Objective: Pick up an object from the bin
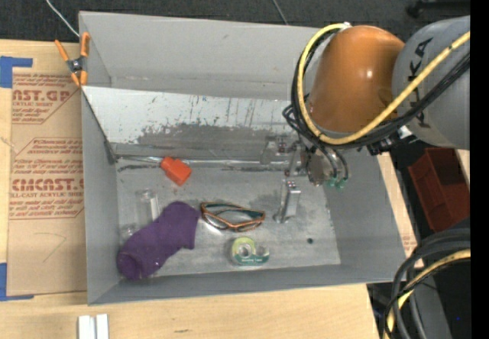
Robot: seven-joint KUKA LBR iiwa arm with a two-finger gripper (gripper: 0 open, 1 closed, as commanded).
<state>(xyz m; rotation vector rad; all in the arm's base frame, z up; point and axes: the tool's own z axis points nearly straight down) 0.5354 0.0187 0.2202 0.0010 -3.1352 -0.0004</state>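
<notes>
My gripper [287, 205] hangs low over the right part of the bin floor, under the orange wrist cover. Just to its left lies a pair of sunglasses [231, 216] with an orange-brown frame, its right end a short way from the gripper. A small roll of clear tape [250, 252] with a green core lies flat in front of the sunglasses, below and left of the gripper. I see nothing held in the gripper.
A rolled purple cloth [159, 240] lies at the front left. An orange plastic piece [176, 170] sits near the back wall at the left, with a small clear cup [145, 201] below it. The arm comes in over the right rim.
</notes>
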